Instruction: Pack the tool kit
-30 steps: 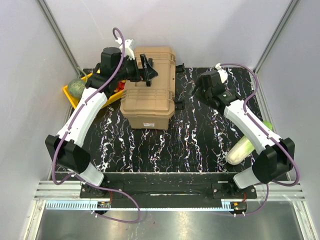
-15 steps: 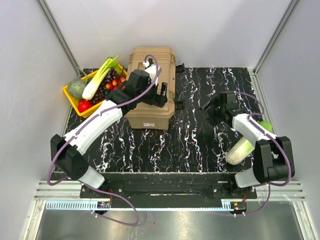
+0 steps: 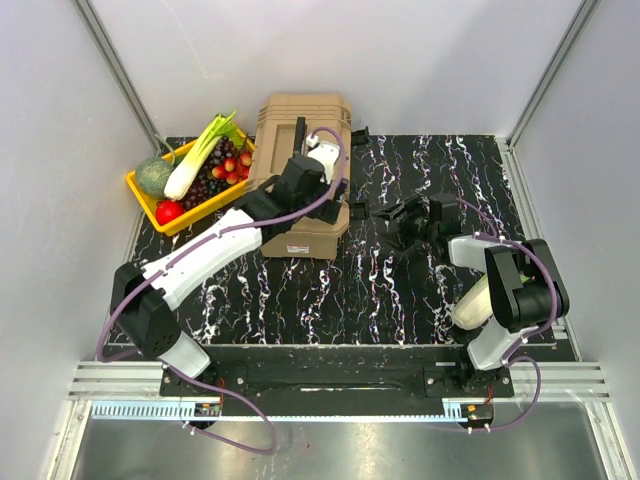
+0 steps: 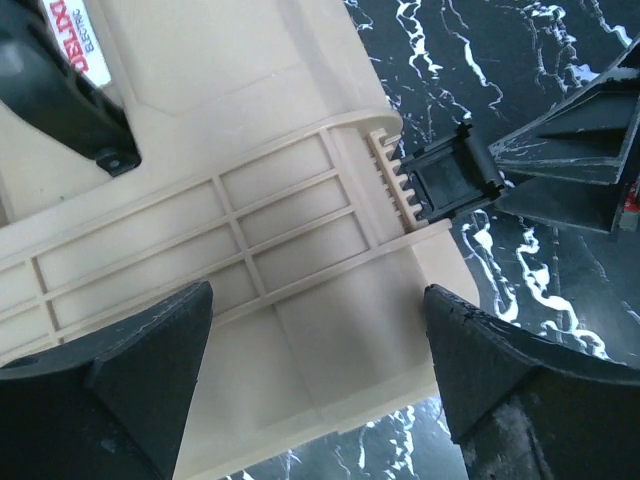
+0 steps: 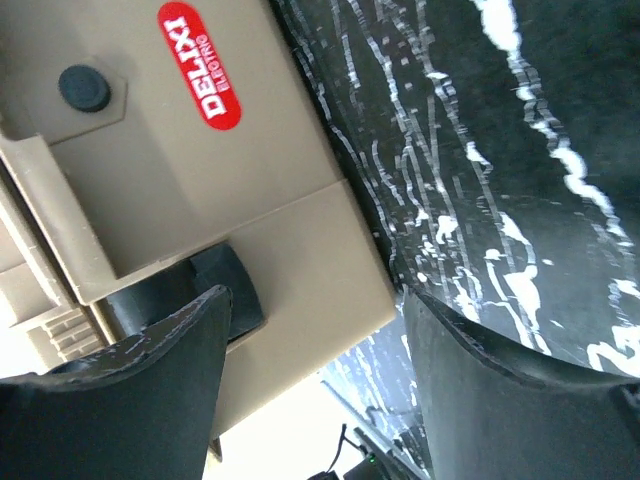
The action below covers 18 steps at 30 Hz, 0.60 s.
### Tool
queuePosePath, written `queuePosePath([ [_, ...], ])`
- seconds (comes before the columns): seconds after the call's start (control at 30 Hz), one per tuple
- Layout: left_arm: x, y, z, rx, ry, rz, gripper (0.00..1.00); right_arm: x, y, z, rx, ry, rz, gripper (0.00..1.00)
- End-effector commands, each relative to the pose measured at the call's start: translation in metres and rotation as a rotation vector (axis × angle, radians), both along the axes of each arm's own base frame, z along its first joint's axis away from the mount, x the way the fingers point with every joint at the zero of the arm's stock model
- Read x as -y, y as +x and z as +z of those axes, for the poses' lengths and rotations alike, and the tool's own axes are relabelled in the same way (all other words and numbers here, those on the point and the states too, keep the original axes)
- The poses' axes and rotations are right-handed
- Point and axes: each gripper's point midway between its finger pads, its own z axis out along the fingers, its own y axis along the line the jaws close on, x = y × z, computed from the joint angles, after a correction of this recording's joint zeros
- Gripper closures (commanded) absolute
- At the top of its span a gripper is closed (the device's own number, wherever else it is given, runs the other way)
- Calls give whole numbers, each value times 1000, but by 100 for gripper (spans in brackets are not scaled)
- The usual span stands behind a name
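Both tools stand wide and empty: the left tool (image 4: 318, 300) hovers over the right edge of the closed large tan plastic toolbox (image 3: 285, 122), which sits just left of centre on the black marbled worktop (image 3: 400, 290), and the right tool (image 5: 318, 300) faces that side. The step in hand appears to be fastening the black plastic latch (image 4: 455, 182) jutting from the lid edge. Press the lid down with the left tool, then push the latch flat and square so the box does not slide.
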Motion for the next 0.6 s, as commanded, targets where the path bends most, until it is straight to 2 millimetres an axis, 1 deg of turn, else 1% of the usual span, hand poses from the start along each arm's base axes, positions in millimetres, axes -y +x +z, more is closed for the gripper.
queuePosePath([
  [0.0,-22,-37,-90,-229,270,-54,11,-30,9,32,127,141,72,26],
  [0.13,-22,-53,-116,-308,273,-81,12,-49,13,41,211,229,111,25],
  [0.23,-24,-59,-127,-340,282,-84,14,-57,13,49,263,284,126,25],
  [0.3,-25,-60,-131,-347,289,-86,17,-61,13,53,285,313,134,25],
  [0.57,-24,-61,-134,-361,281,-69,19,-70,9,70,355,377,150,25],
])
